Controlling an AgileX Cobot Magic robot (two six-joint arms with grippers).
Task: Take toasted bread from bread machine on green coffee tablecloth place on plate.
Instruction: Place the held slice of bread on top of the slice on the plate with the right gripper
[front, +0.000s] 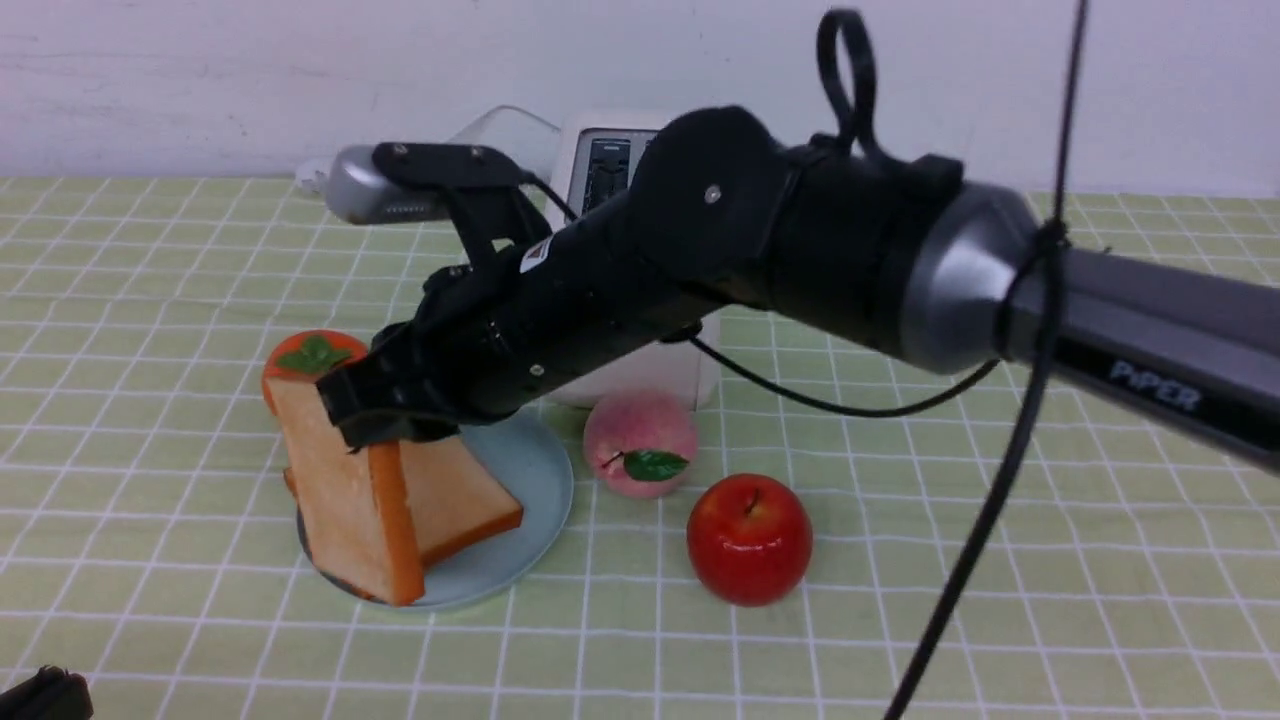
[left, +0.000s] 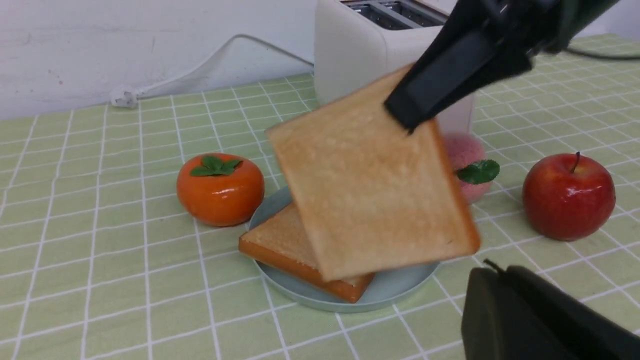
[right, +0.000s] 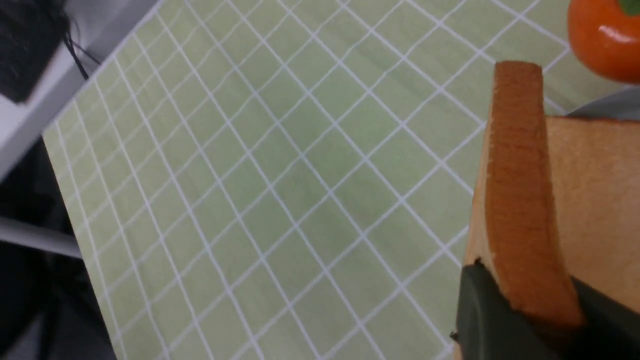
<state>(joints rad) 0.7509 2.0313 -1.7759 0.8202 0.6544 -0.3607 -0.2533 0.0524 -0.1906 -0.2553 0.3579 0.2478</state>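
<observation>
My right gripper (front: 385, 415) is shut on the top edge of one toasted bread slice (front: 340, 500), held upright and tilted over the pale blue plate (front: 530, 470). Its lower corner hangs in the air above the plate. In the right wrist view the crust (right: 517, 190) sits between the jaws of the right gripper (right: 530, 310). A second slice (left: 280, 240) lies flat on the plate (left: 395, 287). The white bread machine (front: 610, 160) stands behind, on the green coffee tablecloth (front: 1000, 560). My left gripper (left: 492, 272) is shut and empty, raised at the front left.
An orange persimmon (front: 312, 355) sits just left of the plate. A pink peach (front: 640, 440) and a red apple (front: 748, 538) are to its right. The toaster's white cord (left: 200, 65) runs along the wall. A black cable (front: 980, 520) hangs from my right arm.
</observation>
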